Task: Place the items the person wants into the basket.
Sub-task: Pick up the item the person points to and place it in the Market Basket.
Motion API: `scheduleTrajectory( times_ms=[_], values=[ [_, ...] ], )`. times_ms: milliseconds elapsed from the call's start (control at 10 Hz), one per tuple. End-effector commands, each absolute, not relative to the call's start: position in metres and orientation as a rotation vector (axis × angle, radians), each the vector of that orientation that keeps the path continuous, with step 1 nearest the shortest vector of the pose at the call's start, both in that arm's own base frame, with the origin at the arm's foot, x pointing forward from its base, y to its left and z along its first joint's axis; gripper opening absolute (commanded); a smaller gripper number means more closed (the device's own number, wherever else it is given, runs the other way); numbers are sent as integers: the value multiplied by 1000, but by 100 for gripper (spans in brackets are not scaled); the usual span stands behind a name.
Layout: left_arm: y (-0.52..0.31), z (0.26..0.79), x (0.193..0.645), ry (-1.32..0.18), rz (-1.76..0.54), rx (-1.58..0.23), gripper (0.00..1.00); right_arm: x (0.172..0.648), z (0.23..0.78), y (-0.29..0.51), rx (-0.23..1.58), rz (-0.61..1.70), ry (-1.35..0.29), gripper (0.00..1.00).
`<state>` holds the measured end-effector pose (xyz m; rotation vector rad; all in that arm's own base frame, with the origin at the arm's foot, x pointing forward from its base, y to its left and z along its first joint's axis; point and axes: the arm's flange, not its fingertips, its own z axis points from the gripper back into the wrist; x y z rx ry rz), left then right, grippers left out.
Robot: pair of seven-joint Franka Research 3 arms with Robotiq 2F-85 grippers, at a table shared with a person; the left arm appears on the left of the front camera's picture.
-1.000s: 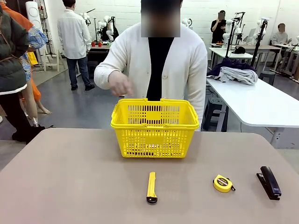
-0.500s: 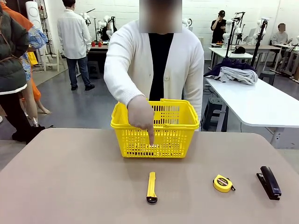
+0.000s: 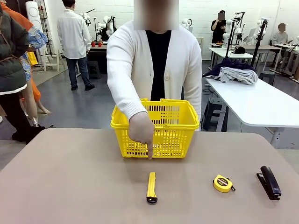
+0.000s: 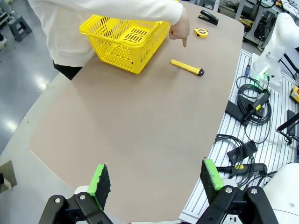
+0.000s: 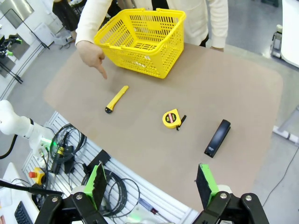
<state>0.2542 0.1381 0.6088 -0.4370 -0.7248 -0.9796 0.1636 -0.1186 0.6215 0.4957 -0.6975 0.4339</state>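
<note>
Requested item: knife (image 3: 152, 187), flat on the table (image 3: 70, 177), on its own near the middle and short of the basket (image 3: 163, 142).
Person's signal: hand (image 3: 141, 130) reaches over the basket's near side, index finger pointing down at the table between basket and knife.
Knife axis: in the front view it runs from the robot's side towards the person, black end nearest the robot, so it lies end-on to the basket.
Left claw (image 4: 155, 176): jaws at full spread, nothing between the green pads. It hangs over the near left corner of the table, with the knife (image 4: 187, 67) well apart, far ahead and to picture right.
Right claw (image 5: 151, 179): jaws wide apart, empty. It sits back beyond the table edge, with the knife (image 5: 117, 99) ahead and to picture left.
Nearer arm: judged about even, since the knife lies close to the table's midline. The right arm would have to reach past the tape measure (image 3: 223, 183) and stapler (image 3: 269, 182), which lie on its side.
Coming move: a reach to the knife with the pads set across its narrow width, then a short carry straight ahead to the basket.
Views compared: the front view gives the knife's axis squarely. The right wrist view looks down into the basket (image 5: 140, 39), where small pale marks on the floor may be contents or glare. The left wrist view shows the pointing hand (image 4: 180, 30) side-on, clear of the knife.
</note>
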Motion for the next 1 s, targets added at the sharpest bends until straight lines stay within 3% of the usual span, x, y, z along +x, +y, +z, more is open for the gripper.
scheduleTrajectory(
  times_ms=[0, 400, 700, 900],
  values=[
    [139, 610, 255, -738, -1000, -450, 100, 164, 621, -118, 511, 452, -700, 100],
    [138, 609, 254, -725, -981, -437, 100, 164, 621, -118, 511, 452, -700, 100],
    [32, 637, 263, -736, -740, -351, 100, 164, 621, -118, 511, 452, -700, 100],
    [-57, 641, 279, -653, -602, -229, 100, 164, 621, -118, 511, 452, -700, 100]
  ],
)
